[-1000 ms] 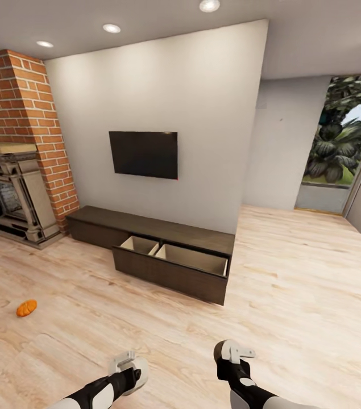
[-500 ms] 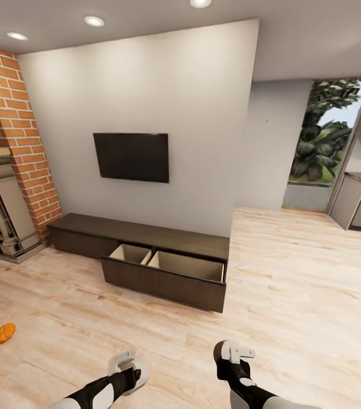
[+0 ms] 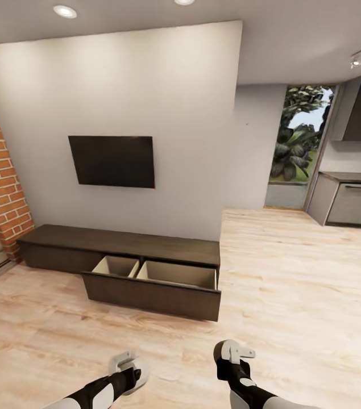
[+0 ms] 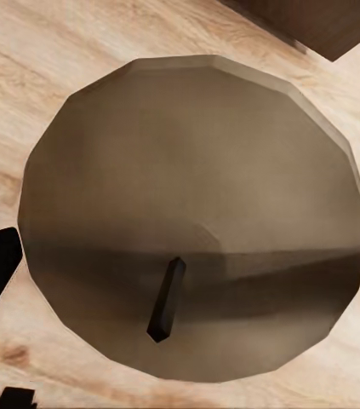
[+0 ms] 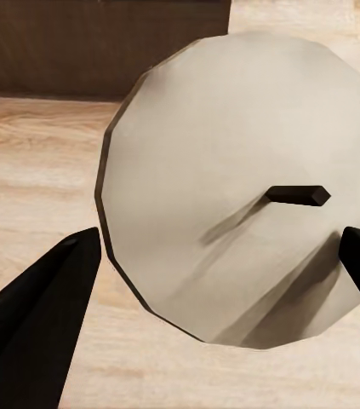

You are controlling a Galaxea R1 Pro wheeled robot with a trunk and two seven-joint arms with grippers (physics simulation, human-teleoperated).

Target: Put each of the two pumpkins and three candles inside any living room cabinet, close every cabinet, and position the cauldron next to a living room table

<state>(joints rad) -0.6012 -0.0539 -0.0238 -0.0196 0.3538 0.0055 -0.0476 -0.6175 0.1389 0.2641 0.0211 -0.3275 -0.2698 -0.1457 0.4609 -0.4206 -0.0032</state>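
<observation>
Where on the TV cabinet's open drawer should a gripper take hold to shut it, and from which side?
Probably the top edge of the drawer front, from above on the room side: the panel shows no handle, and the open compartment behind its rim leaves room for one of the jaws.

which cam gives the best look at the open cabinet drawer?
Head view. The cabinet shows whole along the wall, its open drawer pulled out with both pale compartments visible. Each wrist view catches just a dark-brown strip of wood at the frame edge behind a held candle.
</observation>
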